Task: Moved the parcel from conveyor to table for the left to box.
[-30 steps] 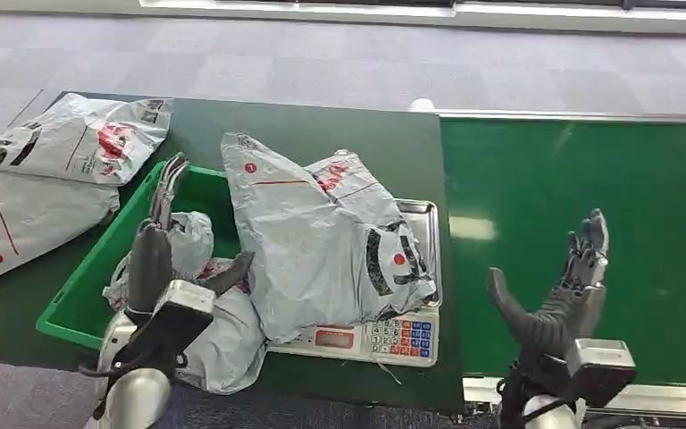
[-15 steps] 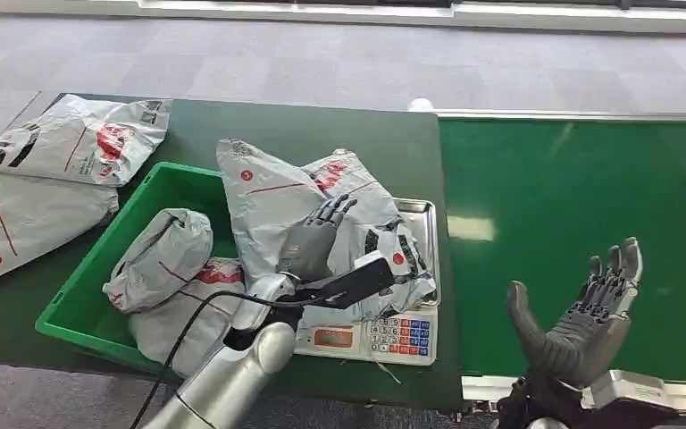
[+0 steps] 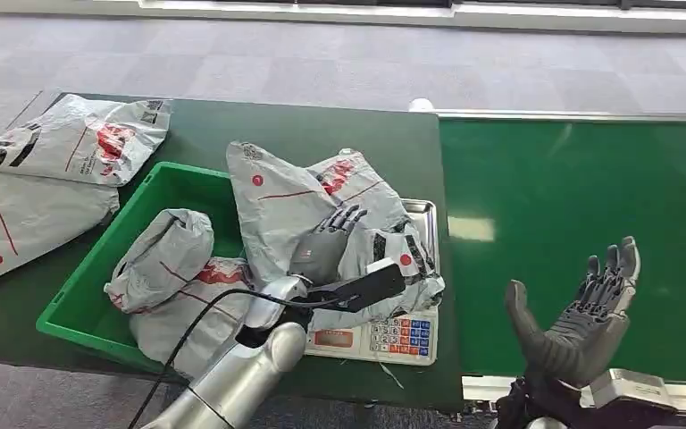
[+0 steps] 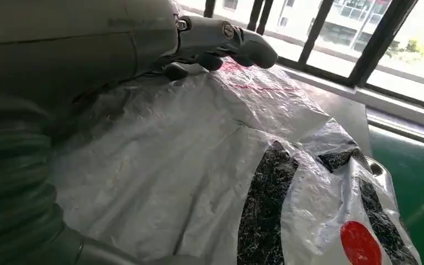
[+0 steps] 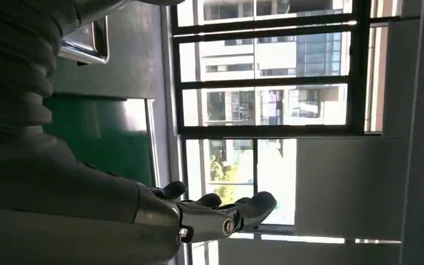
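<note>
L hand (image 3: 326,243) lies flat on the parcel (image 3: 322,214), fingers spread, no grip yet. R hand (image 3: 581,308) open, empty, parked over the conveyor (image 3: 589,179).

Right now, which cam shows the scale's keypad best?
Head view. The scale sits under the grey parcel, its keypad and display clear at the near edge, with the left hand resting on the parcel. The left wrist view catches just a sliver of the scale's metal pan rim past the parcel, no keypad.
</note>
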